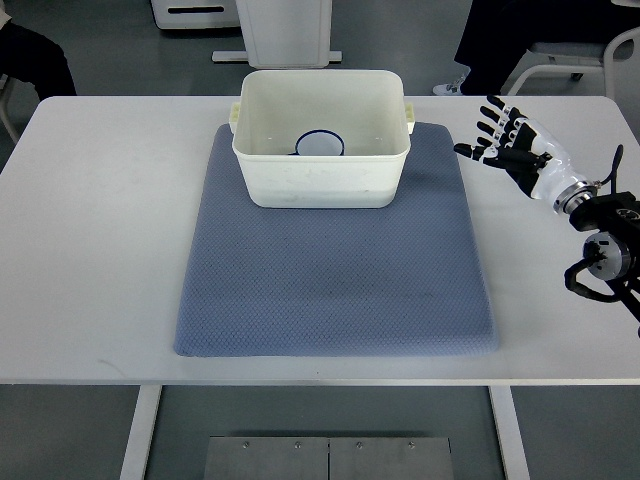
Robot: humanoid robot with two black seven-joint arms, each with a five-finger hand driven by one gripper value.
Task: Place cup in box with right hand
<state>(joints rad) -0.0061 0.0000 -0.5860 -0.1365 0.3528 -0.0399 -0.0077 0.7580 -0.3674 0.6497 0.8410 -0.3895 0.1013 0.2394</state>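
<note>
Nearest us runs the front edge of the white desk (pixel 90 250), with a blue mat (pixel 335 280) spread across its middle. On the mat's far end stands the white box (pixel 322 175), and we see the cup (pixel 320 145) already inside it, blue rim up. Our right robot hand (pixel 505 135) hovers to the box's right, fingers spread and empty, well apart from the cup, which lies to its left. We judge placement done; only withdrawing remains.

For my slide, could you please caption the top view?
Cup sits inside the box on the mat; open right hand hovers beside it.
</note>
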